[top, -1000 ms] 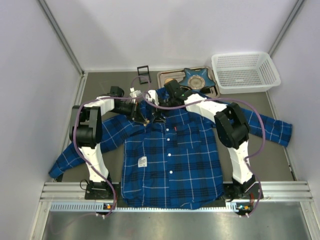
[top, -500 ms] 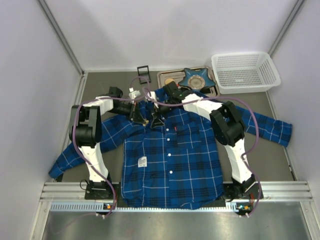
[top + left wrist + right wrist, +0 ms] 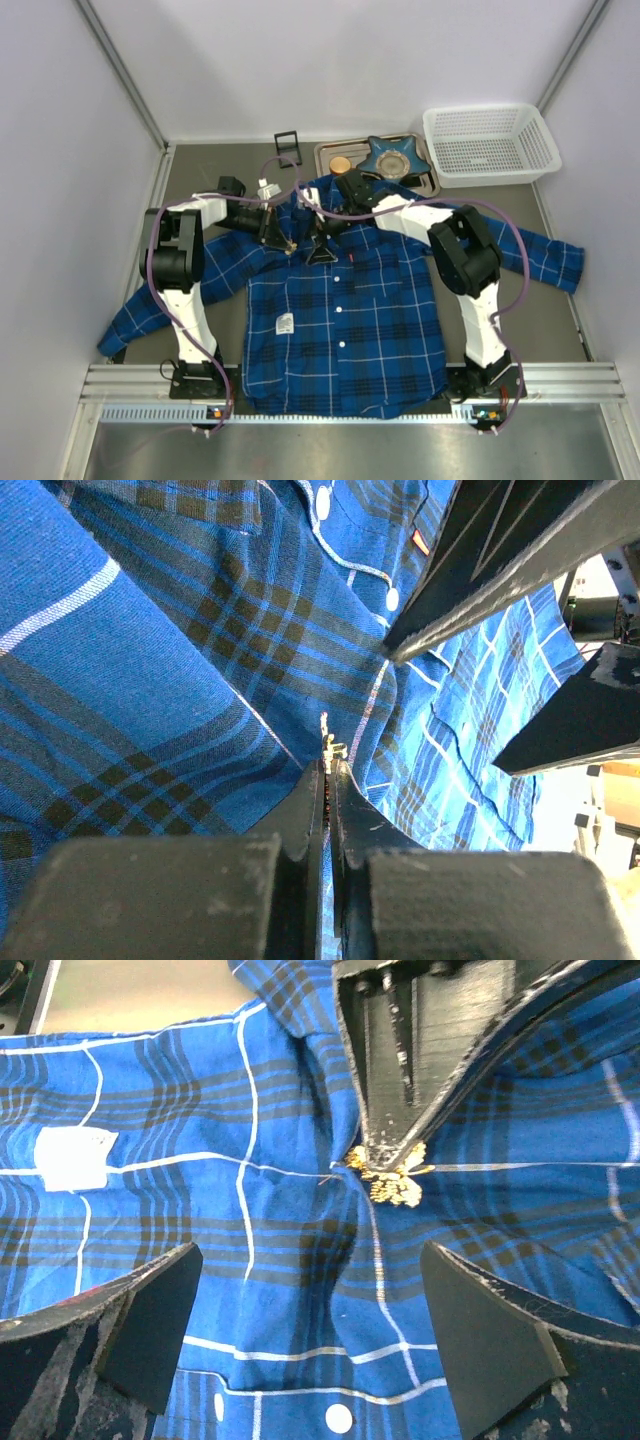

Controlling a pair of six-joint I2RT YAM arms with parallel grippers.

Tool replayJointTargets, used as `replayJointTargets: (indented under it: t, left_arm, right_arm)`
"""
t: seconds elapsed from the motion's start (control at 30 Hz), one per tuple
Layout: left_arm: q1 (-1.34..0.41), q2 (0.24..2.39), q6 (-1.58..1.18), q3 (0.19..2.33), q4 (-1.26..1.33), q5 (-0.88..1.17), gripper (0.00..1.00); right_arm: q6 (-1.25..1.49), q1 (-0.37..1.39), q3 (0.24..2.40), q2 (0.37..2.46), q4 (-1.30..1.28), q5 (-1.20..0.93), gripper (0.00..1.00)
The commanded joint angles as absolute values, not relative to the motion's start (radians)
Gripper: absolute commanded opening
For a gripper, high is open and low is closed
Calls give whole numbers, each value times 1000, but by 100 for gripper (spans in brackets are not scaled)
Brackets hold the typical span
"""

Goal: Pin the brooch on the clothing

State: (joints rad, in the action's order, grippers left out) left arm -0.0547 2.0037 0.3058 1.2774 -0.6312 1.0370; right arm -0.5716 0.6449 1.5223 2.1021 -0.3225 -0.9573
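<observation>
The blue plaid shirt [image 3: 340, 320] lies flat, collar toward the back. My left gripper [image 3: 284, 238] is at the collar's left side, shut on the small gold brooch [image 3: 330, 745], which sticks out past its tips against the cloth [image 3: 150, 680]. In the right wrist view the brooch [image 3: 392, 1178] rests on the shirt [image 3: 250, 1260] at the left gripper's tips [image 3: 390, 1140]. My right gripper [image 3: 322, 240] is open, its fingers [image 3: 150, 1310] spread wide over the fabric just short of the brooch, holding nothing. Its gripper midpoint [image 3: 310, 1300] is over a fold near a white button.
A metal tray [image 3: 330, 150] at the back holds a blue star-shaped dish [image 3: 392, 157] and a brown round piece [image 3: 341, 163]. A white basket [image 3: 490, 145] stands at the back right. A small black stand [image 3: 288, 148] is left of the tray. Walls close in on both sides.
My right gripper has shifted a little over the collar area, close to the left gripper. The left gripper has stayed shut on the brooch, almost still.
</observation>
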Motion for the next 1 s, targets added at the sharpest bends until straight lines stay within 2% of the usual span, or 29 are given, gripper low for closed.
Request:
replayJointTargets:
  t: [0.0,0.3,0.63,0.97]
  left_arm:
    - [-46,2003,339,1305,-649,1088,0]
    - [-38,1994,388,1293,-647,1129,0]
    - [-35,2000,434,1299,-676,1152,0]
    - [-34,2009,477,1298,-713,1161,0]
  right_arm:
    - [-416,601,1494,2052,-71,-1035,98]
    - [-339,583,1581,2167,-104,-1129,98]
    - [-269,591,1753,2281,-271,-1175,92]
    - [-284,621,1687,2272,-275,-1173,89]
